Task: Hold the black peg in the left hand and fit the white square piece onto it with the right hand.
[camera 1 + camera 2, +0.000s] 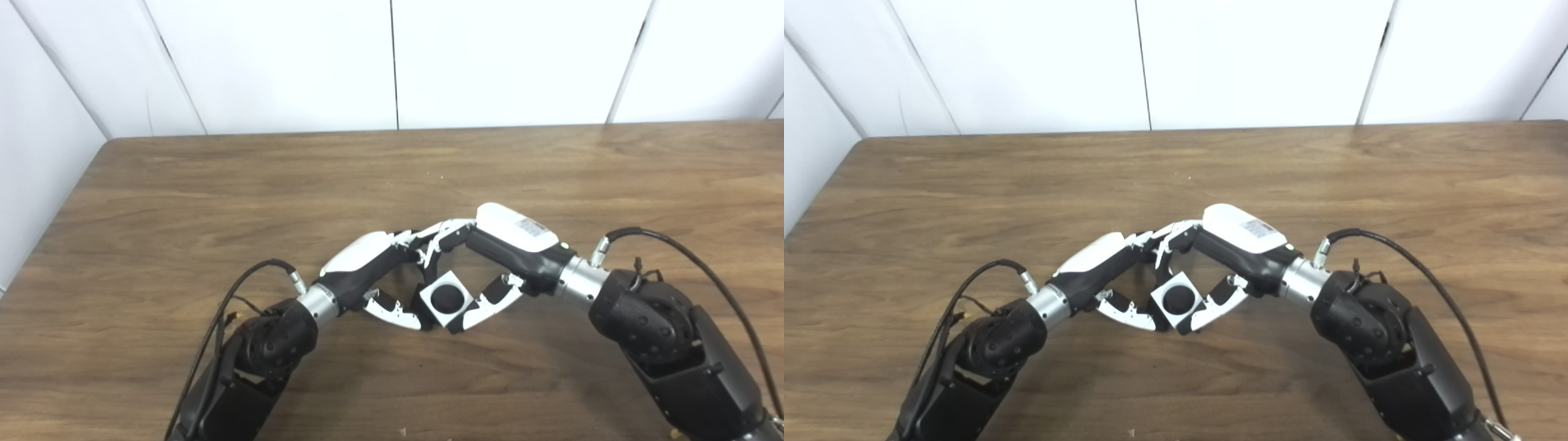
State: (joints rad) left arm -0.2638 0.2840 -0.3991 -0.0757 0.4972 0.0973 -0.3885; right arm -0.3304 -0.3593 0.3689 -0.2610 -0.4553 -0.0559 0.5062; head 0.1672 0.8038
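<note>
The white square piece (447,298) sits near the picture's centre, a little toward 6 o'clock, raised between the two hands and turned so its corners point up, down and sideways like a diamond. A round black disc fills its middle; this looks like the end of the black peg (448,297) seated in the hole, but only that circular face shows, and the peg's shaft is hidden behind the piece, so how far it goes through cannot be told.

At the piece's 9 o'clock, the left hand (373,269) reaches in with its thumb tip touching the piece's lower left edge. Its fingers curl toward 12 o'clock behind the piece; whether they are clamped on the peg is hidden, so its grasp cannot be told with certainty. At 3 o'clock, the right hand (508,245) is closed on the piece, thumb pressed along the lower right edge and fingers arched over the top. The fingertips of both hands meet and overlap above the piece, and there it is hard to sort one from the other.

Both forearms enter from 7 and 5 o'clock and are cut off by the bottom edge. The wooden table (245,184) spreads outward beneath, its far edge at 12 o'clock meeting white wall panels (514,61).
</note>
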